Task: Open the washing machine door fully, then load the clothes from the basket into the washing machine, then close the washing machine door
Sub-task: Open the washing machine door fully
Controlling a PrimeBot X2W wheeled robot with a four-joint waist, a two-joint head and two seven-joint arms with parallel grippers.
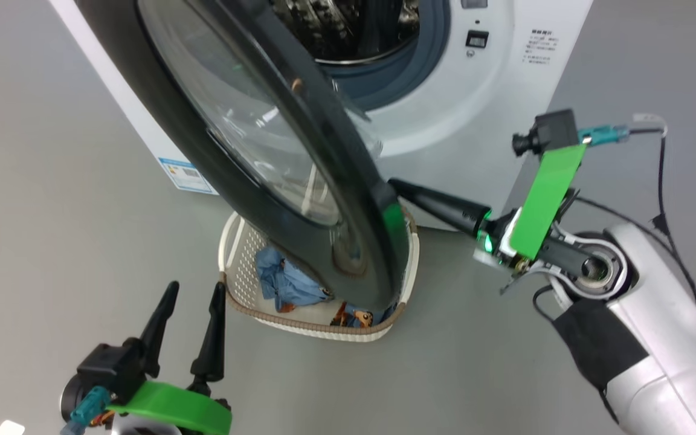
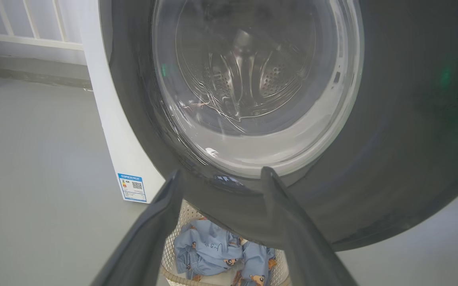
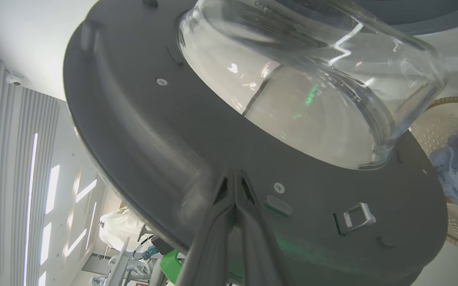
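Door: door [image 1: 299, 241] partly open, swung out from the washer [image 1: 463, 90]; its black ring and glass bowl window overlap the basket in the head view
Washer: white front faces the robot; grey gasket [image 1: 384, 78] and steel drum [image 1: 348, 24] show past the door's upper edge; blue label [image 1: 186, 175] at its lower left corner
Basket: basket [image 1: 236, 272] on the grey floor [image 1: 52, 241], just in front of the washer, under the door's lower rim
Clothes: clothes [image 1: 284, 281], light blue with small bears, crumpled inside the basket
Right gripper: right gripper [image 1: 396, 183] fingers pressed together, nothing between them; tips against the door's inner face near the rim, beside a screw [image 3: 278, 187]
Left gripper: left gripper [image 1: 197, 287] fingers spread wide, empty; low at left, near the basket's near corner but apart from it; the left wrist view faces the door's outer side, with the drum seen through the glass
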